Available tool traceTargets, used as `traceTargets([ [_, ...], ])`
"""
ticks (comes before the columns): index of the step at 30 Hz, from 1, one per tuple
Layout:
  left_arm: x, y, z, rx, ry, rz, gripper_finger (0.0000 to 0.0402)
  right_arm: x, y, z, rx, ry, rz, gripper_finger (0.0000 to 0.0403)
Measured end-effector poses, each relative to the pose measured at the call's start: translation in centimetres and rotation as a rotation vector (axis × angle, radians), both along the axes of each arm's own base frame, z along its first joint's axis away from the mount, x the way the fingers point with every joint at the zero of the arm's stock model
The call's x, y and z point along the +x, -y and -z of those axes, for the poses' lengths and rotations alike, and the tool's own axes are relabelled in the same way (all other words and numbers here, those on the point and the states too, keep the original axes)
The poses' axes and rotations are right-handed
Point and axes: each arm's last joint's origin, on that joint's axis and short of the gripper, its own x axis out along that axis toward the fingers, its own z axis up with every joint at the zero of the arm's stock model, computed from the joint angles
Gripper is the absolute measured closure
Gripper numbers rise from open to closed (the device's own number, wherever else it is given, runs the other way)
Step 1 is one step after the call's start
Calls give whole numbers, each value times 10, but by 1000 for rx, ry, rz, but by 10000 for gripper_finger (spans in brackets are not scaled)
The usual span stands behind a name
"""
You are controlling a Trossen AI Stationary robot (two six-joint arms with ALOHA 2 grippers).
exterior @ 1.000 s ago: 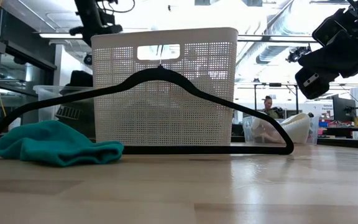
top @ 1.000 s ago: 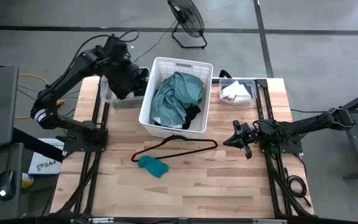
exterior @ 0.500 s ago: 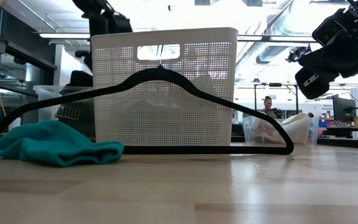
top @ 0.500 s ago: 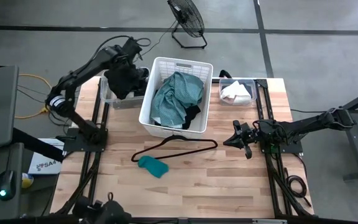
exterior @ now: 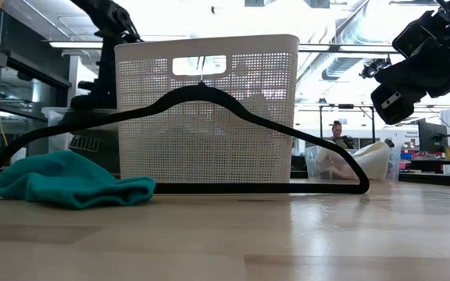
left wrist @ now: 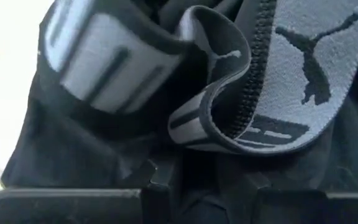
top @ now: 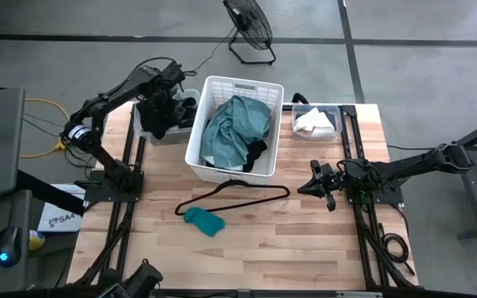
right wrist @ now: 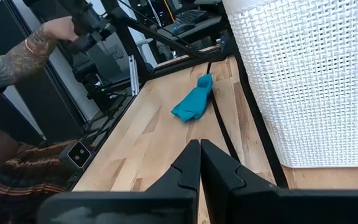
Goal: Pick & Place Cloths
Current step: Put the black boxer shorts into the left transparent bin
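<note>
My left gripper (top: 162, 113) reaches down, part open, into the clear bin (top: 142, 130) at the table's far left, among black garments (top: 182, 106). Its wrist view is filled by black cloth (left wrist: 86, 149) and a grey waistband with a logo (left wrist: 291, 68). A large teal-green cloth (top: 234, 128) lies over black cloth in the white basket (top: 209, 83). A small bright teal cloth (top: 203, 220) lies on the table, also visible in the low view (exterior: 69, 181). White cloth (top: 315, 122) sits in the right clear bin. My right gripper (top: 315, 187) waits, shut, above the table's right side (right wrist: 199, 163). My left gripper comes from above into the pile of black garments in the left bin. Black cloth (left wrist: 197, 186) lies between its spread fingers. The cloth hides the fingertips, so which part they are on cannot be told.
A thin black hanger (top: 238, 195) lies near the basket's front and leans on it in the low view (exterior: 201, 92). A person's tattooed arm (right wrist: 23, 59) shows beyond the table's front edge. A floor fan (top: 249, 29) stands behind the table. Bare wood lies near.
My left arm has swung a little toward the table's left edge and lowered its gripper into the left bin's black garments. The right arm, the basket, the hanger and the small teal cloth have stayed where they were.
</note>
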Motion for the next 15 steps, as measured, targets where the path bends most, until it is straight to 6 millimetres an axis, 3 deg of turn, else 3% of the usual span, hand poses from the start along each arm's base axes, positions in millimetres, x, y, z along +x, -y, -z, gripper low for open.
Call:
traceTargets([
  [15, 3, -3, 44, 41, 56, 0, 311, 0, 0, 0, 0, 0, -1, 400],
])
